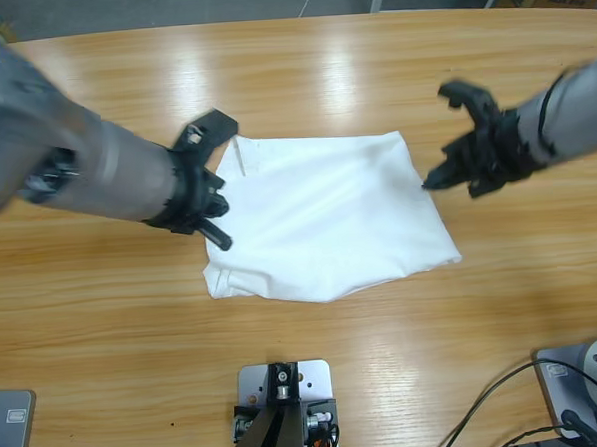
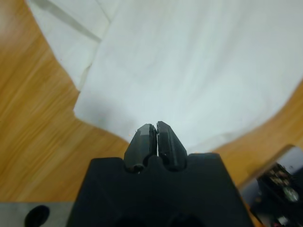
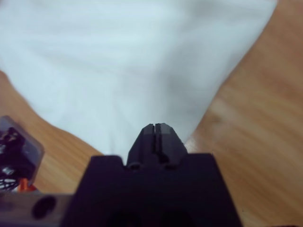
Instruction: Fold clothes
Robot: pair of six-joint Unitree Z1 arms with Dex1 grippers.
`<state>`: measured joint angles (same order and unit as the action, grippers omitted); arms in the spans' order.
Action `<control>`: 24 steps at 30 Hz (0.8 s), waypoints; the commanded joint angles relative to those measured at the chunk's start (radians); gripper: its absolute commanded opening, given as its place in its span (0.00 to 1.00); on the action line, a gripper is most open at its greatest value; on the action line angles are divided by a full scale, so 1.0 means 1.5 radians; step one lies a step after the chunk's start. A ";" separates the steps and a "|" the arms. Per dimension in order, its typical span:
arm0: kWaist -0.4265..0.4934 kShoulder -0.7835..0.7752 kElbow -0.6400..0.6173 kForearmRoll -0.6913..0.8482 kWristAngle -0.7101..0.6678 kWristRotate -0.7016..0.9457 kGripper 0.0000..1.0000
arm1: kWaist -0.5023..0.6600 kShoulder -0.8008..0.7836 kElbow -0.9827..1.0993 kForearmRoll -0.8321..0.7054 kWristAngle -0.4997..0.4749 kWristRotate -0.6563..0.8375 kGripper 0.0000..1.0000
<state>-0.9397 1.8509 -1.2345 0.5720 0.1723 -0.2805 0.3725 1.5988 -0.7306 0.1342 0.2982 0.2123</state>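
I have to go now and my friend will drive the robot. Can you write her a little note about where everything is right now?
Left end effector: shut, holding nothing, at the T-shirt's left edge.
Right end effector: its wrist view shows the jaws together, nothing in them, just off the shirt's right edge.
White T-shirt: lies mid-table in a compact, roughly square bundle.
Done: it looks mostly folded.
Left: probably a tidy-up or one last fold; judge for yourself.

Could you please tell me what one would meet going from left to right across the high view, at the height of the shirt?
Left gripper at the shirt's left edge → white T-shirt, folded on the table → right gripper just off the shirt's right edge.
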 commanded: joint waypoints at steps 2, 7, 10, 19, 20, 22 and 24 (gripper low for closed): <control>0.027 0.119 -0.031 -0.035 -0.029 -0.002 0.00 | 0.028 0.058 0.074 -0.083 -0.005 0.057 0.00; 0.036 0.133 -0.037 -0.037 -0.030 0.001 0.00 | 0.031 0.078 0.086 -0.028 -0.029 0.092 0.00; 0.037 0.138 -0.041 -0.037 -0.030 0.001 0.00 | 0.031 0.089 0.091 -0.004 -0.056 0.111 0.00; 0.070 0.154 -0.045 -0.049 -0.039 0.001 0.00 | 0.031 0.136 0.101 0.002 -0.087 0.144 0.00; 0.081 0.156 -0.045 -0.052 -0.043 0.001 0.00 | 0.031 0.138 0.106 0.002 -0.089 0.147 0.00; 0.111 0.155 -0.046 -0.057 -0.053 0.000 0.00 | 0.031 0.131 0.109 0.009 -0.092 0.155 0.00; 0.143 0.140 -0.047 -0.054 -0.057 0.000 0.00 | 0.030 0.109 0.109 0.021 -0.109 0.176 0.00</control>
<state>-0.8339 2.0227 -1.2994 0.5086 0.1199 -0.2805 0.4185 1.7076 -0.6244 0.1193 0.1945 0.4196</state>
